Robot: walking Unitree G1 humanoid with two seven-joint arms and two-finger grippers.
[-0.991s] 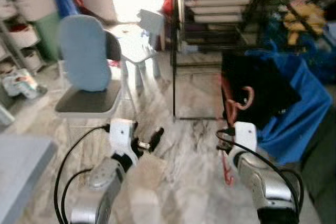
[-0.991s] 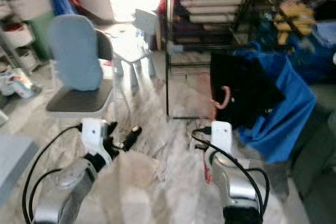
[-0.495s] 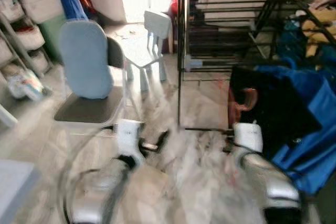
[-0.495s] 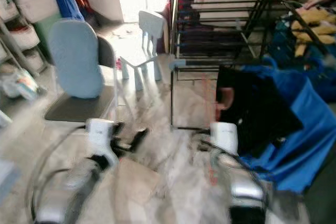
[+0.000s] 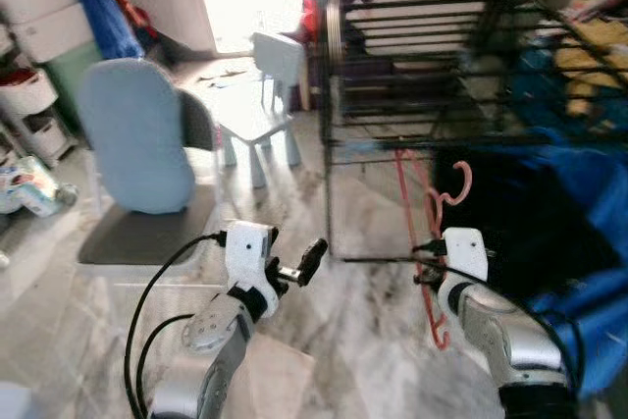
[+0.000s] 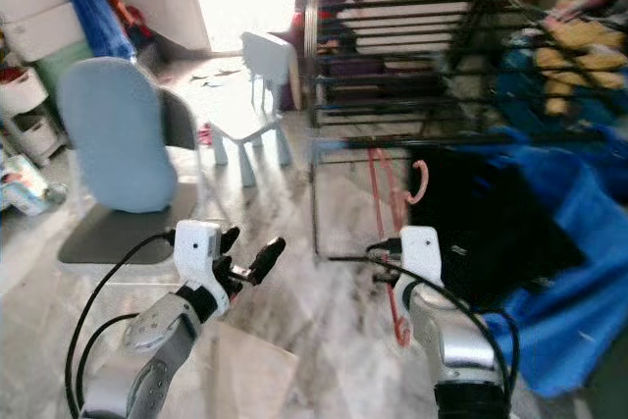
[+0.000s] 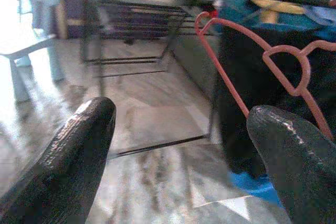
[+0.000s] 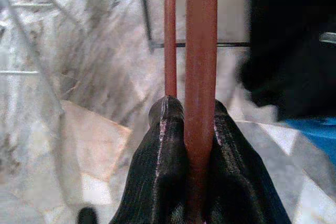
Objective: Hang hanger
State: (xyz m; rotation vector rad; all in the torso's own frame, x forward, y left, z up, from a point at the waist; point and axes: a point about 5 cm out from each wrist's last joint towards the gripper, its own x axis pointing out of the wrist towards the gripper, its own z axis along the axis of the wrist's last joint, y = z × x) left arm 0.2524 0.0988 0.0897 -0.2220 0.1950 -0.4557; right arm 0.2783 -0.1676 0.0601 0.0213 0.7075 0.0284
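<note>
The floor [image 5: 324,331] is pale marble with grey veins, running from the bottom of the frame up to a bright doorway at the upper centre. A grey-seated chair with a light blue back [image 5: 137,144] stands at the left of the frame, and a small pale blue child's chair [image 5: 257,95] sits beyond it near the doorway. A black wire drying rack [image 5: 422,56] takes up the upper right, with a black cloth [image 5: 520,213] and a blue cloth [image 5: 589,291] draped below it at the right edge. White storage shelves stand at the far left, partly cut off.

The right gripper [image 8: 188,129] is clamped on the stem of the pink hanger [image 5: 432,233], its two black fingers [image 8: 163,145] pressed tight against the rod. The hanger stands upright at centre right of the frame, in front of the rack's lower rail, its hook [image 5: 459,182] against the black cloth. Whether the hook touches any rail cannot be told.

The left gripper [image 5: 299,267] is held low at lower centre, fingers spread apart and empty. The rack's right side and the yellow items beyond it are blurred.
</note>
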